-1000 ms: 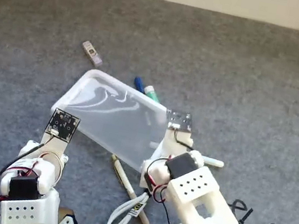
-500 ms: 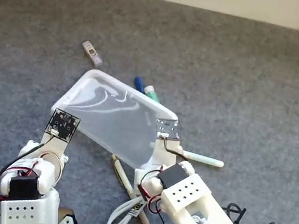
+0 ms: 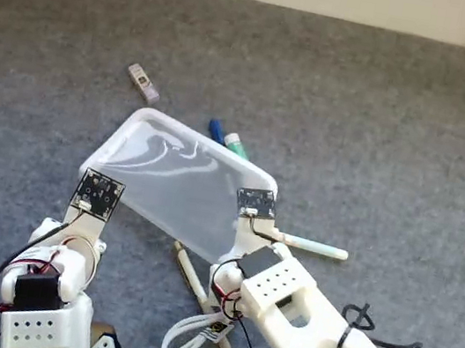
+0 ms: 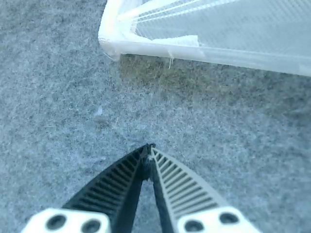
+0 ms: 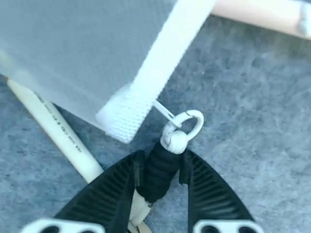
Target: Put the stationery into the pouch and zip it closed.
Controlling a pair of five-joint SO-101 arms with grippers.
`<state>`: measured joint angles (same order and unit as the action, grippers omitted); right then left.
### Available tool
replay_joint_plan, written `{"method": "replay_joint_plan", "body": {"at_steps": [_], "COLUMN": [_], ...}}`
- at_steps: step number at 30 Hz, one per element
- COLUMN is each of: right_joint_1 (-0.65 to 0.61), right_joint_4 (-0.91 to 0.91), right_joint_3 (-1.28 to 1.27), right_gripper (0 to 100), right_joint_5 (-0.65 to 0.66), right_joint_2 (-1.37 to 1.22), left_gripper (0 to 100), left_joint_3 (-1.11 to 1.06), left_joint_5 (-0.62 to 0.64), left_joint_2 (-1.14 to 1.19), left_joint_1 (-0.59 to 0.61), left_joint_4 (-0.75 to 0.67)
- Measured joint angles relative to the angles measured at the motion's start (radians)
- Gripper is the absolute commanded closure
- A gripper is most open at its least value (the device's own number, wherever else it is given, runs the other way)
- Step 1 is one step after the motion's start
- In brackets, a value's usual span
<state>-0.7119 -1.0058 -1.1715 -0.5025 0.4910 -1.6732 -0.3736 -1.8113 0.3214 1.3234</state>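
Note:
The translucent pouch (image 3: pixel 173 182) lies flat mid-carpet. In the right wrist view my right gripper (image 5: pixel 163 154) is part open around the black zipper pull (image 5: pixel 158 172), whose white ring (image 5: pixel 184 127) sits beside the pouch's near corner tab (image 5: pixel 124 119). My left gripper (image 4: pixel 148 147) is shut and holds nothing, low over the carpet just short of another pouch corner (image 4: pixel 109 41). A beige pen (image 3: pixel 196 284) pokes out from under the pouch's near edge. A cream pen (image 3: pixel 314 246) lies to its right. Blue (image 3: pixel 216 129) and green (image 3: pixel 237 145) markers lie behind it, and a small eraser (image 3: pixel 144 81) farther back left.
A looped white cable (image 3: pixel 192 333) lies by the right arm's base, over the beige pen's near end. Grey carpet (image 3: pixel 384 119) stretches open to the back and right. A pale wall edge runs along the far side.
The right arm's wrist has shifted left and nearer along the pouch's right edge, uncovering the pouch's far right corner. The left arm has kept still.

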Motion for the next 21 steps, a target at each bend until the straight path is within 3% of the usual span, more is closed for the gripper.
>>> {"method": "replay_joint_plan", "body": {"at_steps": [4,7,21], "right_joint_1": [0.0,0.002,-0.002], "right_joint_4": [0.0,0.0,-0.147], "right_joint_3": [0.002,0.002,-0.017], "right_gripper": [90.2,99.3,99.5], "right_joint_5": [0.0,0.0,0.21], "right_joint_2": [-0.021,-0.017,0.402], "left_gripper": [99,99,99], "left_joint_3": [0.0,0.0,0.0], "left_joint_5": [0.0,0.0,0.0], "left_joint_2": [0.0,0.0,0.0], "left_joint_1": [0.0,0.0,0.0], "left_joint_4": [0.0,0.0,0.0]}}
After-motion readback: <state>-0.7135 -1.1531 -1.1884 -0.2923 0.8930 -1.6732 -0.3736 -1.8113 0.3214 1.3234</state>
